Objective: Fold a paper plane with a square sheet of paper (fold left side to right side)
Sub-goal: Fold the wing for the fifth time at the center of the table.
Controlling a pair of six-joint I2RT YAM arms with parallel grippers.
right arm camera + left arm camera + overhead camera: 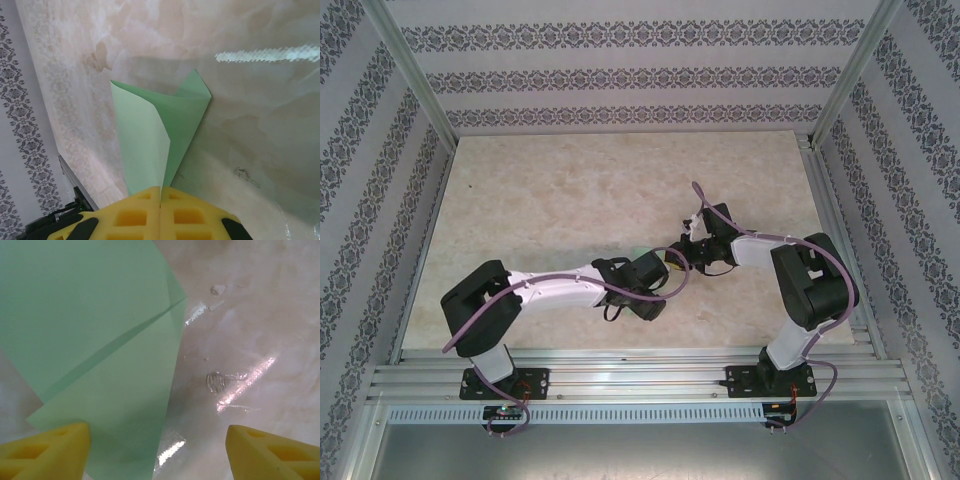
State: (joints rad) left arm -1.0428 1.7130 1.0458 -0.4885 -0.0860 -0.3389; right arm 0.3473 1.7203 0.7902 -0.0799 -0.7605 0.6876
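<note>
**Right Gripper Pinches Half-Folded Sheet While Left Stands Open**

Near mid-table, the sheet of thin mint-green paper (165, 130) is clenched at one end between the yellow foam fingers of the right gripper (160, 192), above the pale marble-patterned tabletop (260, 315). The left gripper (157, 440) hangs beside it, fingers spread, gripping nothing. Light, limp and easily creased, the paper likely wants an edge hold. The right wrist view shows the pinch, and the left wrist view shows a diagonal crease.
</note>
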